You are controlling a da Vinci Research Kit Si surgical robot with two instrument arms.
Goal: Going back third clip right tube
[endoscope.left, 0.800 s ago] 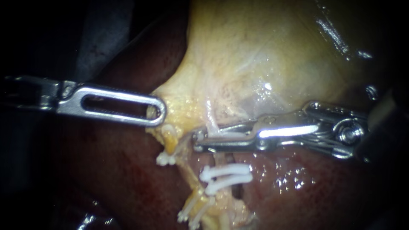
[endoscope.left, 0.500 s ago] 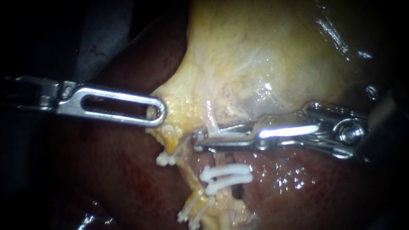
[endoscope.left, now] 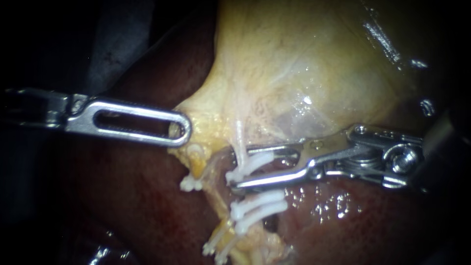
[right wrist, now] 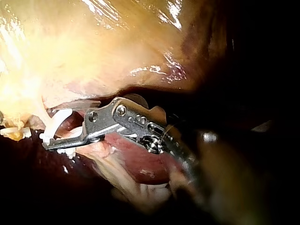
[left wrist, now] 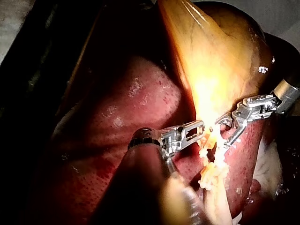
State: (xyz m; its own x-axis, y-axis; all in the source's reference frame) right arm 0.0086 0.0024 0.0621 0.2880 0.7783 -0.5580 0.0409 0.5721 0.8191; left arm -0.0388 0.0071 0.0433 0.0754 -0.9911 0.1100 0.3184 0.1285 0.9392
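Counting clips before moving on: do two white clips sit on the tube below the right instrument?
Yes, two white clips lie side by side under the right instrument.

1. Two instruments: the left instrument [endoscope.left: 182, 130] and the right instrument [endoscope.left: 240, 167].
2. One gallbladder [endoscope.left: 304, 59] and one liver [endoscope.left: 137, 211].
3. Three white ones are stacked on the right tube [endoscope.left: 239, 140]: top clip [endoscope.left: 255, 163], middle clip [endoscope.left: 260, 198], bottom clip [endoscope.left: 257, 211].
4. One small clip [endoscope.left: 189, 184] lies further left; the lower clip ends [endoscope.left: 216, 248] are too tangled to count.
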